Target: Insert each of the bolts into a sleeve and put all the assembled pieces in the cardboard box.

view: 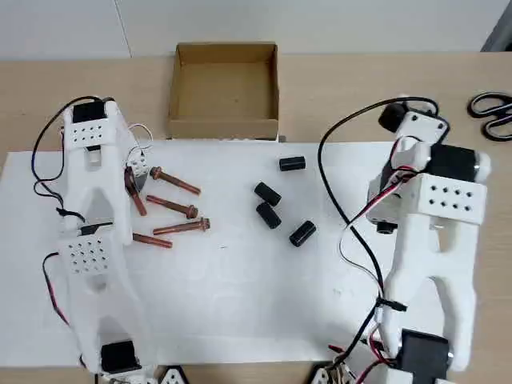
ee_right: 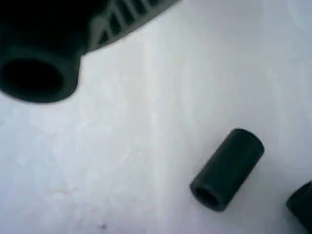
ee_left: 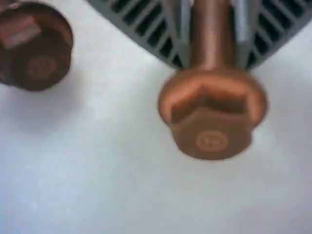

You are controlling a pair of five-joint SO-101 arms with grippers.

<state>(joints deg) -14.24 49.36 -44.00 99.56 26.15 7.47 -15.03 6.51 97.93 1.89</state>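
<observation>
My left gripper [view: 134, 186] is shut on a copper bolt [ee_left: 212, 112], whose hex head sticks out past the ribbed fingers [ee_left: 141, 24], low over the white sheet. Three more bolts [view: 174, 182] [view: 172, 206] [view: 182, 227] lie just right of it, and a fourth [view: 152, 239] lies nearer the front. Another bolt head [ee_left: 36, 48] shows close by. My right gripper [view: 386, 220] is shut on a black sleeve [ee_right: 36, 73], open end outward. Several loose sleeves [view: 292, 164] [view: 267, 194] [view: 302, 234] lie mid-table; one sleeve [ee_right: 228, 168] lies near the held one.
The open cardboard box [view: 224, 120] stands at the back centre, just beyond the white sheet [view: 240, 296]. Scissors [view: 492, 112] lie at the far right on the wooden table. Cables hang off both arms.
</observation>
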